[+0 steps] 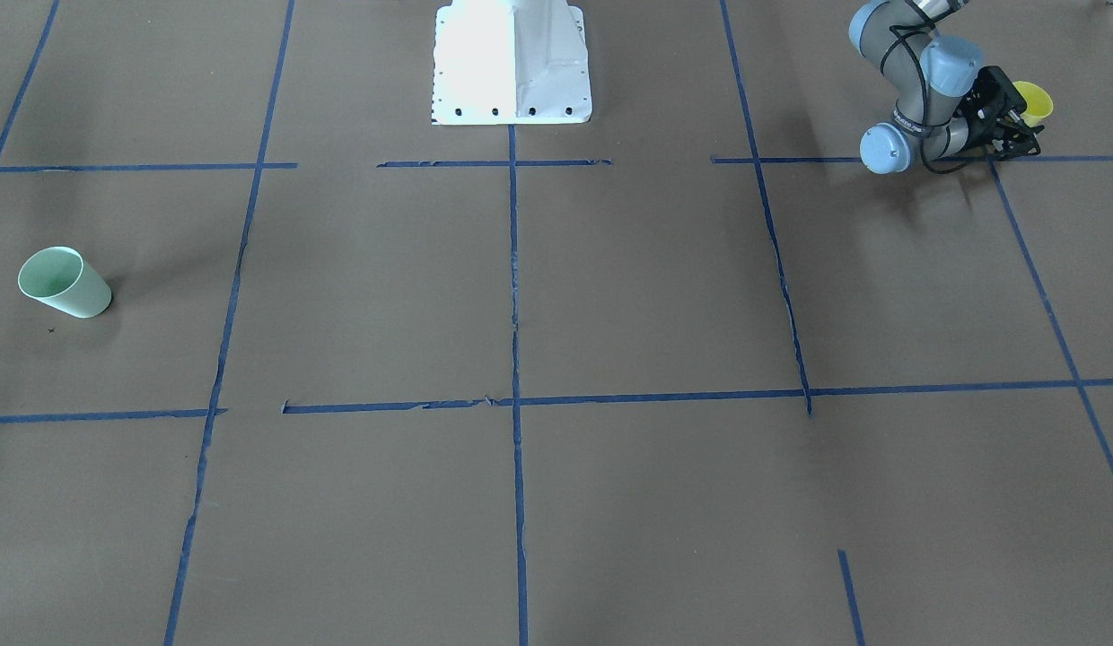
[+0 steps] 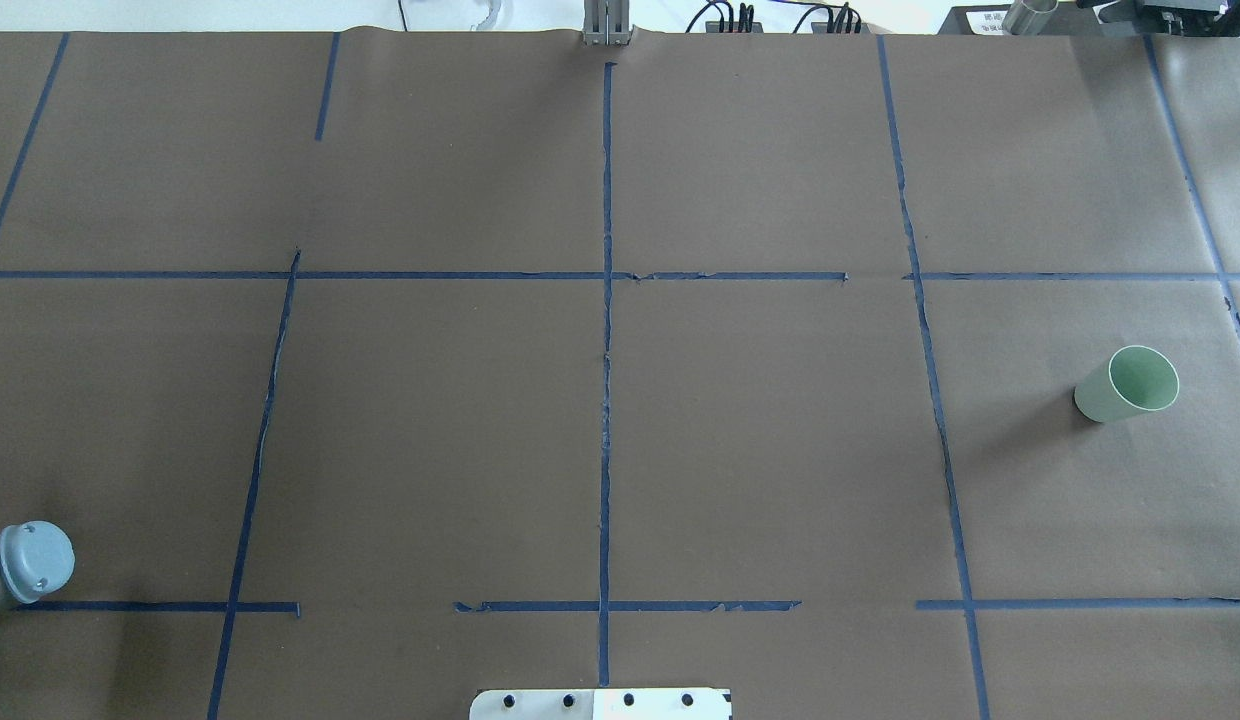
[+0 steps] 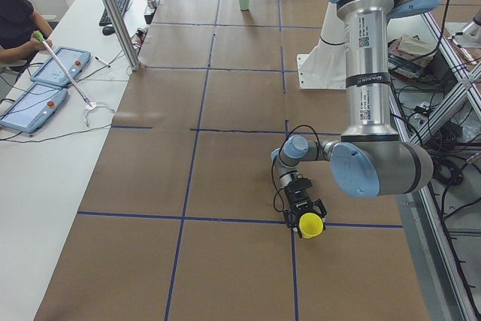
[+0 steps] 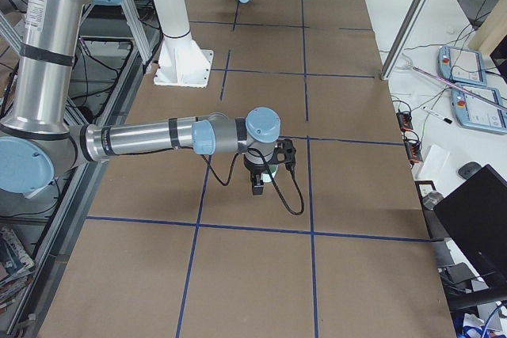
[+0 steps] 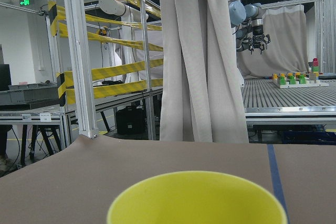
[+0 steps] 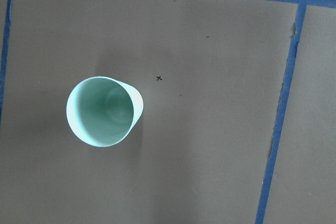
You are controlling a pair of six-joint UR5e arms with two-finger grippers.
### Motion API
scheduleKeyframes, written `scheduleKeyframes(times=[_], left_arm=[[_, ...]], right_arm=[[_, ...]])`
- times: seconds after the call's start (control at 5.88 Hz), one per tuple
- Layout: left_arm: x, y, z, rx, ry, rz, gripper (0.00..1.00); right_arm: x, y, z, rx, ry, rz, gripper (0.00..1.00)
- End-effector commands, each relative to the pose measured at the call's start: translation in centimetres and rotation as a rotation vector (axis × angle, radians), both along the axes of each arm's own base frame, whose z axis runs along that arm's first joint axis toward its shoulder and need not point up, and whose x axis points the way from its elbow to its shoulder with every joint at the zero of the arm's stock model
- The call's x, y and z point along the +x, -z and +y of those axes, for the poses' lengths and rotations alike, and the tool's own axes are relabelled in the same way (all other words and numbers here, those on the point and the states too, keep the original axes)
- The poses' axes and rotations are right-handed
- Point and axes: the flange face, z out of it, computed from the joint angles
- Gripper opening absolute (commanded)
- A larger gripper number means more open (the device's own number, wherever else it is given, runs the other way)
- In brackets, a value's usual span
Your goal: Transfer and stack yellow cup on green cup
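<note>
Two cups are in play, one of each colour, and they stand well apart at opposite ends of the desk [image 2: 760, 430]. The single yellow cup [image 1: 1034, 105] is at the robot's left end, near the robot's side of the desk and just beside a crossing of blue tape lines. The left claw [image 1: 1023, 111] reaches it from the side, with one finger on each flank of the cup. The fingers stand wide, but I cannot tell whether they press the cup's wall or merely bracket it. In the left wrist view the cup's round yellow mouth fills the bottom edge, facing up.

The single green cup [image 2: 1130, 385] stands upright on the brown paper at the robot's right end, mouth up, inside a taped square and touching no line. One small black x mark [image 6: 159, 78] lies near it on the paper. In the exterior right view the right claw [image 4: 265, 176] hangs over this cup, apart from it. The right wrist camera looks straight down into the cup's pale interior and shows no fingers. The right claw is spread open.

One white robot base [image 1: 512, 63] sits at the middle of the robot's edge. Beyond the desk, two handheld control tablets [image 3: 46, 84] lie side by side on a white bench.
</note>
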Motion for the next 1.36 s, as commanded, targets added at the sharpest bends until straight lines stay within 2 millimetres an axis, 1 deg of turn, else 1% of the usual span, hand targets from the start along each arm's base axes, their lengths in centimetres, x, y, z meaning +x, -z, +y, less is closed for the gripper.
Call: scheduleKeyframes(times=[0.0,0.17,0.34,0.51,0.68,0.85,1.02,1.19], left_arm=[[-0.6,0.1,-0.7,0.033,-0.083,-0.003,0.01],[-1.4,0.4,-2.0,-0.003,-0.177,0.023,0.0],[-2.2,2.0,-5.2,0.067,-0.261,0.026,0.0],[-2.2,3.3,-6.8,0.119,-0.391,0.016,0.0],[-0.3,5.5,-9.4,0.169,-0.531,0.038,0.0],[1.9,10.3,-15.2,0.162,-0.645,0.118,0.0],[3.8,14.8,-19.7,0.247,-0.702,0.117,0.0],[5.8,19.1,-22.9,0.324,-0.78,0.15,0.0]], right_arm=[[-0.1,0.1,-0.1,0.003,0.001,-0.001,0.99],[-0.2,0.3,-0.6,0.009,0.002,-0.001,1.0],[-0.3,1.1,-0.5,0.014,0.005,-0.03,1.0],[-0.6,1.6,-0.4,0.007,0.01,-0.083,1.0],[-0.7,2.0,-0.6,0.017,0.01,-0.085,1.0],[-0.7,2.1,-1.0,0.059,0.01,-0.089,1.0],[-0.8,2.3,-1.1,0.064,0.008,-0.092,1.0],[-0.8,2.5,-1.2,0.071,0.009,-0.093,1.0]])
